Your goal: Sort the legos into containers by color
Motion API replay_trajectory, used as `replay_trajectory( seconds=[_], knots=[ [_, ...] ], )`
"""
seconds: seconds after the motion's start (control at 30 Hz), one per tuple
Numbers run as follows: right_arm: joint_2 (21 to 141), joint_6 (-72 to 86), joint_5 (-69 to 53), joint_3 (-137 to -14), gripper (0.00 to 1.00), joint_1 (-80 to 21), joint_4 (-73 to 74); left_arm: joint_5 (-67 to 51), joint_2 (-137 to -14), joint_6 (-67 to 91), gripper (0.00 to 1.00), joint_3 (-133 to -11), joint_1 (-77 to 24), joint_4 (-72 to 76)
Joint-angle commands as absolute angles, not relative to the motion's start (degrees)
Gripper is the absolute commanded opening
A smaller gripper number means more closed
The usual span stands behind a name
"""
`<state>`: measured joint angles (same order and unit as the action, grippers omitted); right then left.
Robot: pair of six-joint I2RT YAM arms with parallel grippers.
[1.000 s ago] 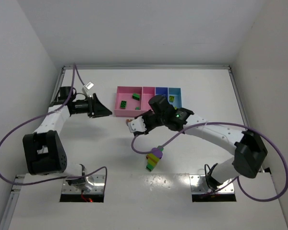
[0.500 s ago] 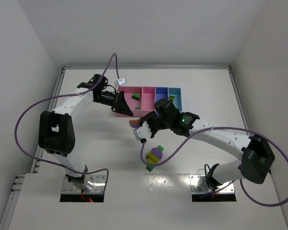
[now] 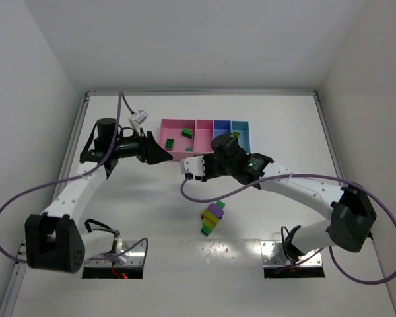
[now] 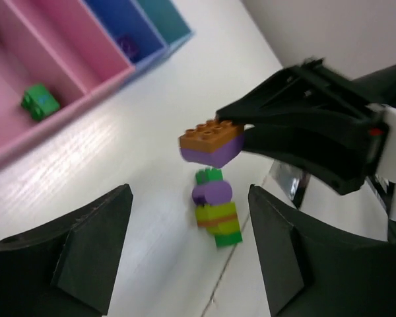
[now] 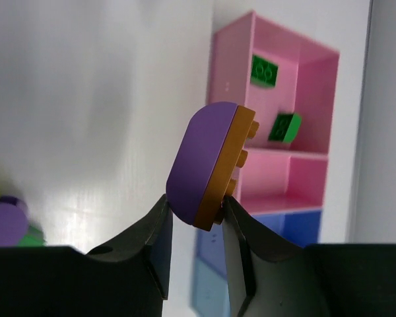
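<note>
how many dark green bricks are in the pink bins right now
3, all in the wide pink bin: one dark green brick near its left side, a second dark green brick by its right wall, a third near its front edge. The left hand covers the near edge, so another could be hidden.

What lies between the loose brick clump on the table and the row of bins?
The right gripper, shut on an orange-and-purple piece, hangs between the clump and the bins; the top view shows it.

Smooth plastic legos [image 4: 211, 140] and containers [image 5: 230, 79]; matt black fingers [image 4: 92, 244]; glossy table [image 4: 119, 152].
</note>
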<state>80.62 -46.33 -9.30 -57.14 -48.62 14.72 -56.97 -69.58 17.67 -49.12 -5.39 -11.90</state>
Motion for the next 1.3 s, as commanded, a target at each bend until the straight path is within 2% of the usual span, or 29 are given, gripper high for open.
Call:
replay_trajectory(
  seconds=[0.0, 0.2, 0.3, 0.43, 0.73, 1.13, 1.23, 1.27],
  knots=[
    [79.97, -26.78, -1.86, -58.78, 0.00, -48.43, 10.11, -51.06, -65.74, 30.84, 0.78, -45.01, -7.37, 5.88],
    [82.61, -10.57, 1.93, -63.53, 0.00, -47.20, 5.45, -50.98, -67.75, 38.41, 0.78, -42.35, -12.30, 15.81],
    [82.10, -1.78, 1.23, -64.07, 0.00, -46.58, 1.16, -53.43, -72.14, 45.16, 0.74, -42.89, -12.92, 22.13],
    [79.11, 1.49, -0.43, -61.27, 0.00, -46.05, -2.54, -54.32, -73.38, 47.46, 0.71, -43.51, -12.92, 26.28],
    [74.79, 3.08, -3.52, -56.25, 0.00, -45.53, -6.86, -59.76, -78.31, 50.45, 0.68, -49.39, -13.97, 31.37],
    [75.94, 1.24, -0.26, -57.39, 0.00, -46.14, -6.86, -61.08, -78.49, 48.26, 0.68, -51.42, -15.64, 27.77],
    [75.94, -0.17, 0.35, -57.39, 0.00, -46.66, -7.38, -60.56, -78.49, 47.64, 0.61, -51.42, -15.64, 26.54],
    [75.94, -0.87, 1.57, -57.39, 0.00, -47.19, -7.38, -59.95, -79.01, 47.64, 0.55, -51.42, -15.64, 26.54]
  ],
)
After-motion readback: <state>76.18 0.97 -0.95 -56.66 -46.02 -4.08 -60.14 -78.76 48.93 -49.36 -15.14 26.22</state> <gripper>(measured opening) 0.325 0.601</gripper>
